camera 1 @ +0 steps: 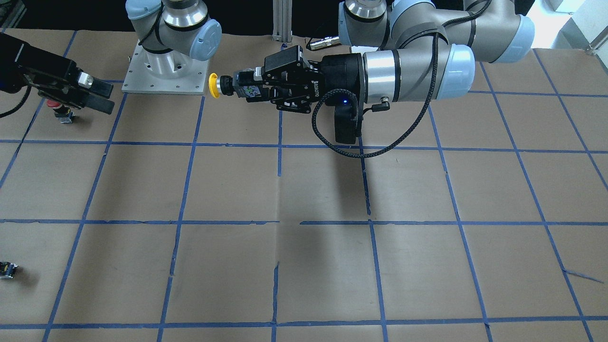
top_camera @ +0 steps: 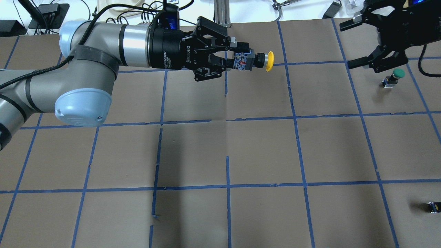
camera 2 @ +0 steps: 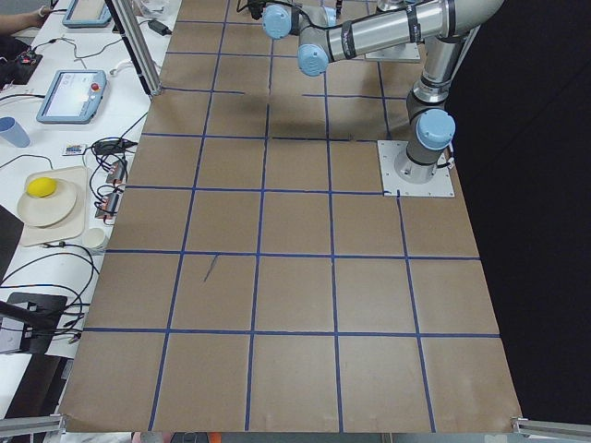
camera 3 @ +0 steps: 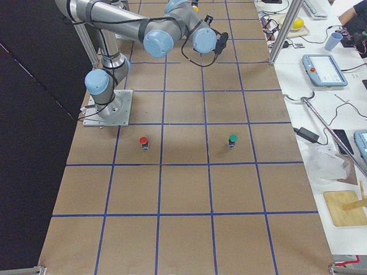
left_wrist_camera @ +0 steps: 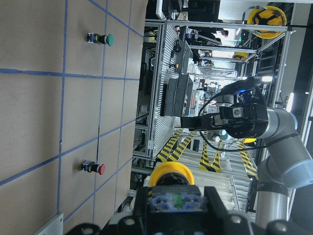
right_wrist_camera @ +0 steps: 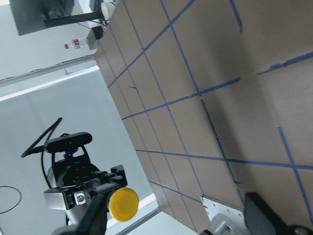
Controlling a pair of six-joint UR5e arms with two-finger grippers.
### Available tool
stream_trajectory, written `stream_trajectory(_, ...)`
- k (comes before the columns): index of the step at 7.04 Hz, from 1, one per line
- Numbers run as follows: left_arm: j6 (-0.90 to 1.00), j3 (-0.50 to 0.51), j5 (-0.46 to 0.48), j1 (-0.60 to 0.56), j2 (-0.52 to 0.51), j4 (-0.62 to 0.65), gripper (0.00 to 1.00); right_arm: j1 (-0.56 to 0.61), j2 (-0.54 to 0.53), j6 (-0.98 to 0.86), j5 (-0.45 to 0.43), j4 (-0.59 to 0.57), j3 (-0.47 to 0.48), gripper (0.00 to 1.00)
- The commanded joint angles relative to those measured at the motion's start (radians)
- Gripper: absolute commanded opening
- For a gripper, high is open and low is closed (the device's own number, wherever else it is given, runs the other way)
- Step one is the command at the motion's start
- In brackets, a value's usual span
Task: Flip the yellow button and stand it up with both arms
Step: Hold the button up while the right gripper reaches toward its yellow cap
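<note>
My left gripper (top_camera: 237, 60) is shut on the black-and-grey body of the yellow button (top_camera: 269, 61) and holds it level in the air above the table, with the cap pointing toward my right arm. It shows the same way in the front view, gripper (camera 1: 247, 88) and yellow button (camera 1: 214, 85), and in the left wrist view (left_wrist_camera: 171, 177). My right gripper (top_camera: 349, 44) is open and empty, well apart from the yellow button, at the table's right side. The right wrist view shows the yellow cap (right_wrist_camera: 123, 203) facing it from a distance.
A green-capped button (top_camera: 396, 75) stands on the table just below my right gripper. A red-capped button (camera 1: 61, 110) stands near the right arm's base plate (camera 1: 164, 85).
</note>
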Motion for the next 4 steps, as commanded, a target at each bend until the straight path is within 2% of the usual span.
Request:
stream_trajectory(1,-0.004,0.006,-0.072,0.001,-0.002,0.046,0.0,0.021,0.01,-0.081,0.27,-0.016,0.013,1.0)
stream_trajectory(2,-0.004,0.012,-0.074,0.013,-0.013,0.08,0.0,0.018,0.023,-0.093,0.285,-0.007,0.043,1.0)
stream_trajectory(4,-0.003,0.01,-0.143,0.015,-0.028,0.082,0.0,0.049,-0.031,-0.093,0.271,0.027,0.133,0.99)
